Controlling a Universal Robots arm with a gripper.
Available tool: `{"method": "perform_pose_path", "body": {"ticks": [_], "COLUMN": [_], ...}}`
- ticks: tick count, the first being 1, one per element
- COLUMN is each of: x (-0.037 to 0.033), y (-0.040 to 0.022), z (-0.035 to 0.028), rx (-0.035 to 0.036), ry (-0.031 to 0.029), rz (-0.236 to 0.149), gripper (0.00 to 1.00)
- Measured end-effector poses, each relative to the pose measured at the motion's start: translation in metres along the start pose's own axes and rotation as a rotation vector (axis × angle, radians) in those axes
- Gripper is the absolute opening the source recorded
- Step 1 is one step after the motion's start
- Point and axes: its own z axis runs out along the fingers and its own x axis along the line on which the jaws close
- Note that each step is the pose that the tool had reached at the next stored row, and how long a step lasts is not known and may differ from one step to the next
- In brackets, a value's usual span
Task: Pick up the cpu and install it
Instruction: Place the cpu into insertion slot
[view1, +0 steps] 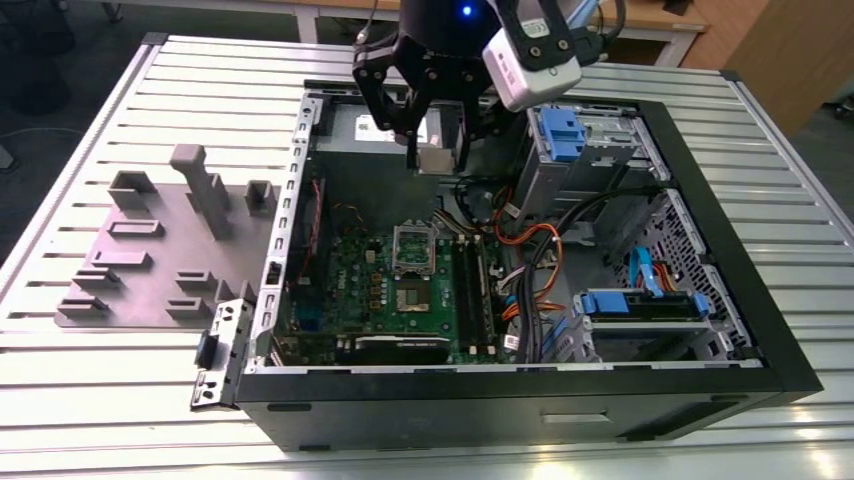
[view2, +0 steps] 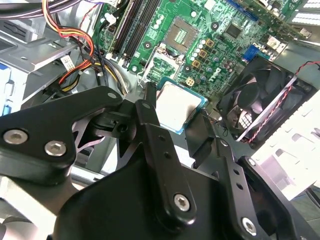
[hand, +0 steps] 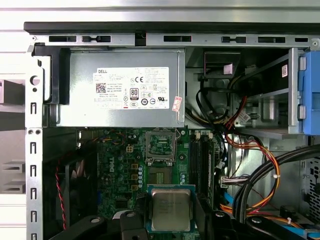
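My gripper (view1: 437, 152) hangs over the far part of the open computer case, shut on the cpu (view1: 437, 159). In both wrist views the cpu (hand: 171, 209) (view2: 176, 107) is a small square chip with a silvery top and a green rim, pinched at its edges between the black fingers (hand: 134, 222) (view2: 149, 116). Below it lies the green motherboard (view1: 350, 262) (hand: 116, 169). Its socket (hand: 161, 176) (view2: 181, 34) is bare, with the silver socket frame (hand: 161, 145) flipped up. The cpu is held above the board, touching nothing else.
A grey power supply box (hand: 122, 91) with a white label sits at the case's far end. A black fan (view2: 256, 94), orange and black cables (view1: 523, 250) and blue drive bays (view1: 566, 132) crowd the case. A grey fixture plate (view1: 160, 250) lies on the slatted table at the exterior view's left.
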Motion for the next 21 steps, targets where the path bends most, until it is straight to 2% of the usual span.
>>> {"method": "perform_pose_path", "body": {"ticks": [21], "x": [0.0], "y": [0.0], "z": [0.0126], "rx": [0.0], "ry": [0.0], "rz": [0.0], "gripper": [0.47]}}
